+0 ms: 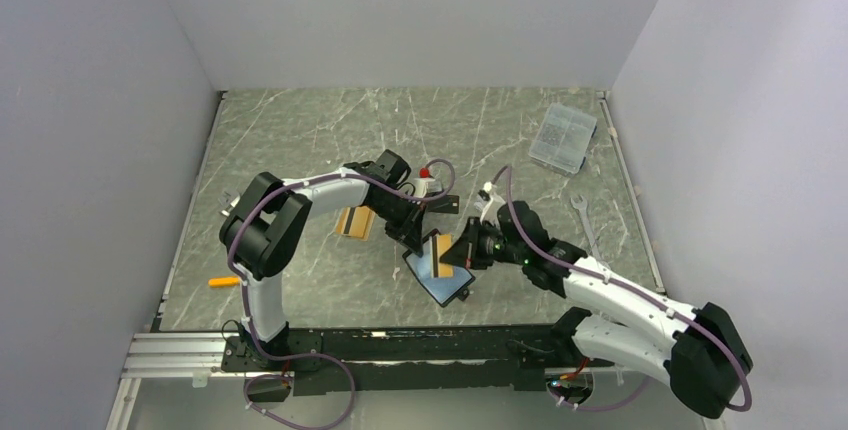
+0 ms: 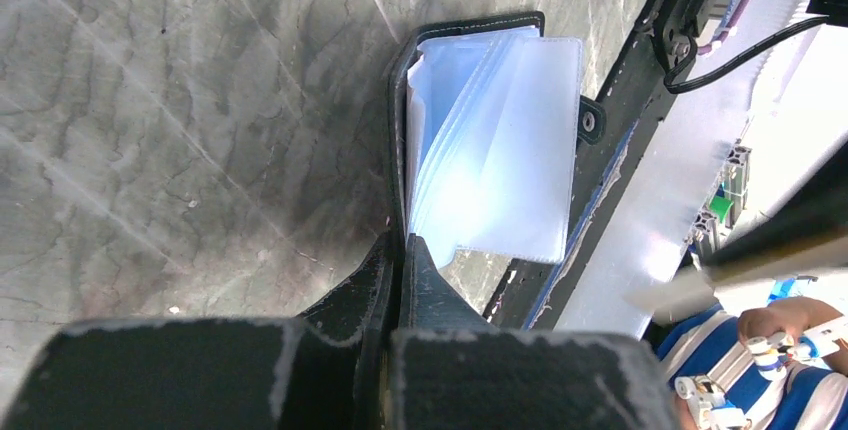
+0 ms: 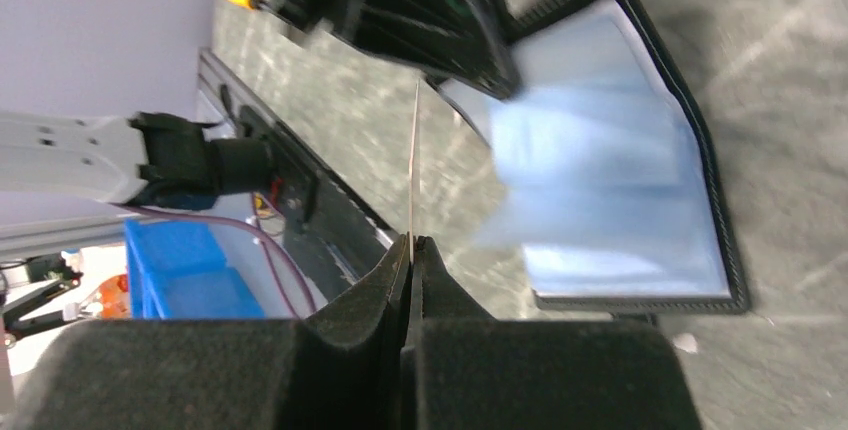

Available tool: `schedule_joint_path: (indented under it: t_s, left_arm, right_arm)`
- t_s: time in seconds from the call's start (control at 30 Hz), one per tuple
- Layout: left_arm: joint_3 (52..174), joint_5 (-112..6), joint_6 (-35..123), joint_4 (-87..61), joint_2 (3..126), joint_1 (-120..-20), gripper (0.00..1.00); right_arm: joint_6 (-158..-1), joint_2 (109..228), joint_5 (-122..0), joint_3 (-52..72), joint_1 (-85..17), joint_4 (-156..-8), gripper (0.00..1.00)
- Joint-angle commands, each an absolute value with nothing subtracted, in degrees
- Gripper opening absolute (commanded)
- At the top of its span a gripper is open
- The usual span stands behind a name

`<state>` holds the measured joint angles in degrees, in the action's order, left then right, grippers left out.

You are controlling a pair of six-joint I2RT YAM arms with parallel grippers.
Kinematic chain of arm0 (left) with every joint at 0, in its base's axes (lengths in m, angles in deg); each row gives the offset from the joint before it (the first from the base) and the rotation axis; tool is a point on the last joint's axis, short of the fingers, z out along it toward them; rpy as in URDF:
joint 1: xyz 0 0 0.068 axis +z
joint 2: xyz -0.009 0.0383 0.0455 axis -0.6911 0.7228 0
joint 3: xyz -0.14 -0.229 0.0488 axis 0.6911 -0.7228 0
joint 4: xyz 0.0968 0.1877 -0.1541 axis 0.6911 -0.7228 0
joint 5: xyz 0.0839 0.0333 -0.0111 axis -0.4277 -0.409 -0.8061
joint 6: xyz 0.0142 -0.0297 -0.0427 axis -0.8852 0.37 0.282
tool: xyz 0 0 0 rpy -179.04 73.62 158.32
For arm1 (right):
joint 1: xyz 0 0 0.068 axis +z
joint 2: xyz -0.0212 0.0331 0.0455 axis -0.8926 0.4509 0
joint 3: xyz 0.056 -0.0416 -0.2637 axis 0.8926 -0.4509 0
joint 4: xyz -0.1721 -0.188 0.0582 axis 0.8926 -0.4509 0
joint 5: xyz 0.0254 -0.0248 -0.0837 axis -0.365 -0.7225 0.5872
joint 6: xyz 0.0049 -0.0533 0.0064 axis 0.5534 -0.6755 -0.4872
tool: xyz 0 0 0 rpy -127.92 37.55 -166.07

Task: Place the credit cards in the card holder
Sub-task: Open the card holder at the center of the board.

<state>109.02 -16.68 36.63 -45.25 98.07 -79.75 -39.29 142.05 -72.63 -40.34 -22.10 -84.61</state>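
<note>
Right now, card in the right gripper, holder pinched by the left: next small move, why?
Probably ease the right gripper toward the card holder, aiming the orange card at a sleeve mouth. It is clamped edge-on, not yet in the sleeves, and the left gripper pinches the holder's edge.

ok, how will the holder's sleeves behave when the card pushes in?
Probably floppy: the clear sleeves fan loosely off the holder, so one may buckle rather than open. The holder likely won't slide, as the left gripper is shut on its cover. The card in the right gripper looks straight edge-on, so probably stiff.
</note>
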Motion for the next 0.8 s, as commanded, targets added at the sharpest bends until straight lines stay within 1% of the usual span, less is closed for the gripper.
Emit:
schedule_joint_path:
  t_s: [0.0, 0.1, 0.23, 0.4, 0.6, 0.67, 0.77]
  left_arm:
    - [111.0, -18.4, 36.2, -46.1, 95.7, -80.1, 0.00]
    - [111.2, -18.5, 36.4, -46.1, 94.8, -80.1, 0.00]
    - [110.6, -19.9, 35.7, -46.8, 94.6, -80.0, 0.00]
    - [109.9, -20.4, 35.8, -46.9, 96.0, -79.5, 0.00]
    - [109.2, -20.0, 35.5, -46.9, 97.4, -78.0, 0.00]
    - [109.3, -18.8, 35.3, -47.2, 97.8, -77.5, 0.03]
    - [110.3, -16.4, 34.3, -48.1, 98.5, -77.5, 0.15]
  right_arm:
    - [-39.5, 146.4, -73.3, -33.5, -21.6, -87.9, 0.00]
    - [-38.2, 149.7, -72.7, -33.0, -20.6, -87.8, 0.00]
    - [-36.6, 149.1, -71.2, -34.2, -19.6, -89.0, 0.00]
    - [-33.7, 148.4, -72.9, -40.0, -19.3, -86.3, 0.00]
    - [-33.0, 150.6, -73.9, -45.3, -19.4, -81.6, 0.00]
    - [-33.3, 151.4, -73.9, -45.9, -19.4, -80.2, 0.00]
    - [-34.5, 153.3, -73.6, -45.3, -19.4, -78.2, 0.00]
